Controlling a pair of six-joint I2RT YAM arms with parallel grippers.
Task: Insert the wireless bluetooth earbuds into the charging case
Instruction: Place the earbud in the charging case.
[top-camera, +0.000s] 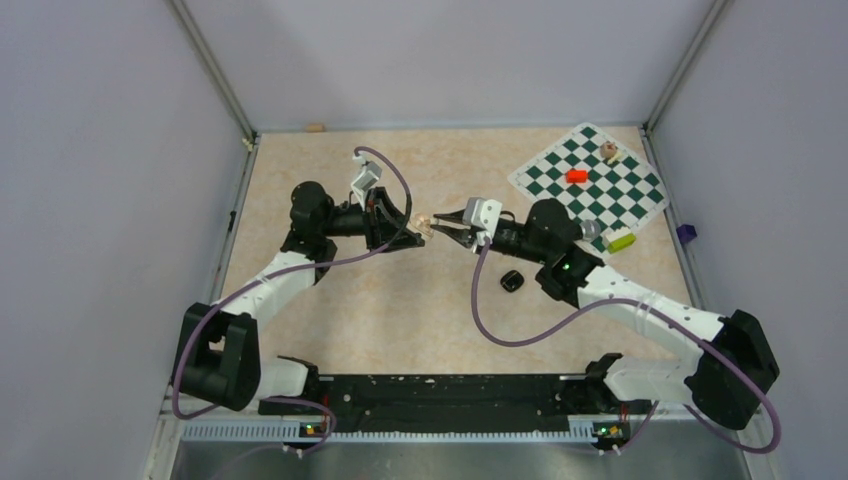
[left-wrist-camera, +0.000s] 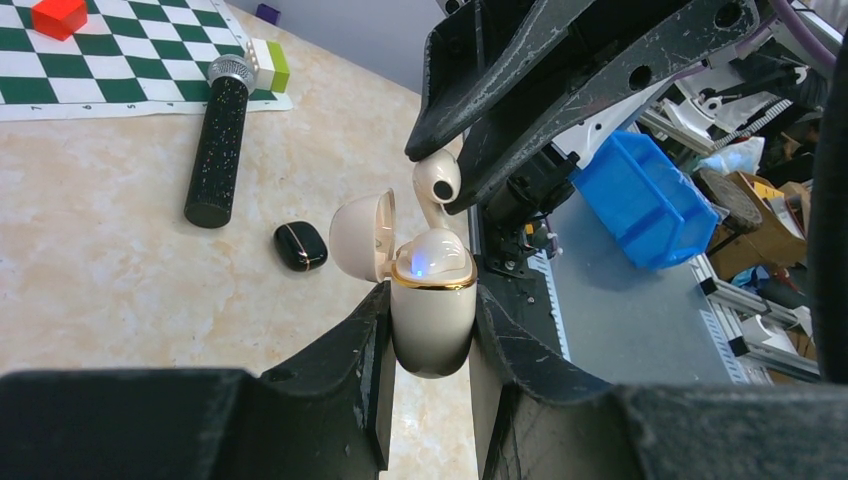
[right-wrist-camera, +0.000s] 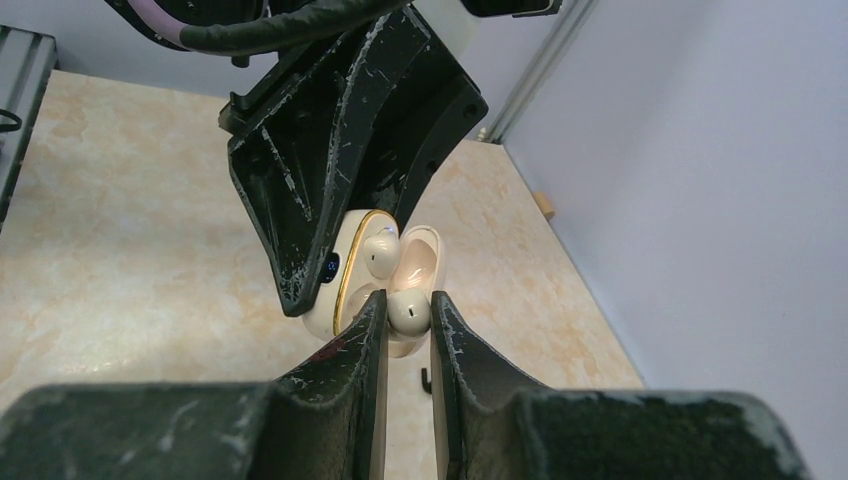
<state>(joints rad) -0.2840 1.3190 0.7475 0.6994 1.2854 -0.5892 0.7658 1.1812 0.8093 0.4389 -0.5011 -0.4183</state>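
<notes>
- The left gripper (left-wrist-camera: 432, 296) is clamping a cream, egg-shaped plastic charging case (left-wrist-camera: 432, 325) with a gold rim, one finger pressing on each side and holding it up off the marbled beige tabletop (left-wrist-camera: 120, 260).
- The case's hinged lid (left-wrist-camera: 360, 235) is standing open just above one left finger.
- One cream earbud (left-wrist-camera: 430, 256) is sitting in the case right above the left fingertips, with a small blue glow on it.
- The right gripper (right-wrist-camera: 408, 300) is pinching a second cream earbud (right-wrist-camera: 408, 314) between its nearly closed fingers, right at the case's open mouth; I cannot tell whether it is touching the case.
- A small glossy black rounded box (left-wrist-camera: 300, 246) is lying on the tabletop beyond the left fingers, apart from both grippers.
- A long black speckled cylinder (left-wrist-camera: 218, 140) with a silver tip is lying farther off.
</notes>
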